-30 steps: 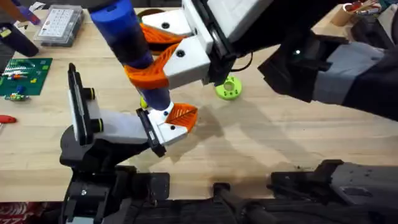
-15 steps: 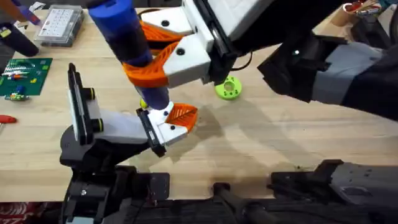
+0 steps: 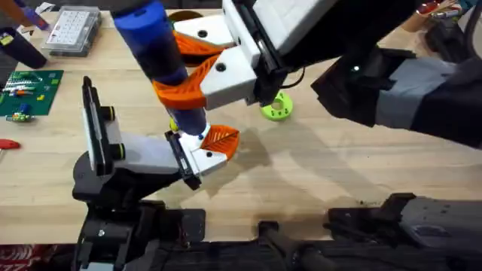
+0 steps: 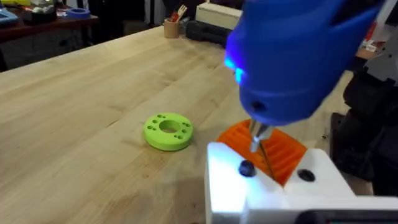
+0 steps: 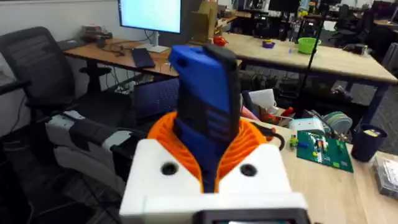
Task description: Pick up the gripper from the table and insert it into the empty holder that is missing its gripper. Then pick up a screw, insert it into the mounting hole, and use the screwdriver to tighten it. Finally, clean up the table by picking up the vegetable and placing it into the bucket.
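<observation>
Pale wooden bench (image 3: 339, 173) lies below the holder (image 3: 143, 154), the end of my left arm, at near left. The right pincer (image 3: 188, 75) grips the screwdriver (image 3: 154, 45), whose tip seems seated in the finger's (image 3: 218, 139) white block; keep it upright, pressing gently.

Right gripper (image 3: 197, 69) clamped around the screwdriver (image 3: 154, 45).

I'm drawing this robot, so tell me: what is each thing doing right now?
screwdriver: tip down on the gripper's white block, held by the right claw.
right claw: shut on the screwdriver.
gripper: sitting in the holder's end clamp.
holder: the left arm's end, held level in the air, gripper fitted.
green ring: lying flat, untouched.
</observation>
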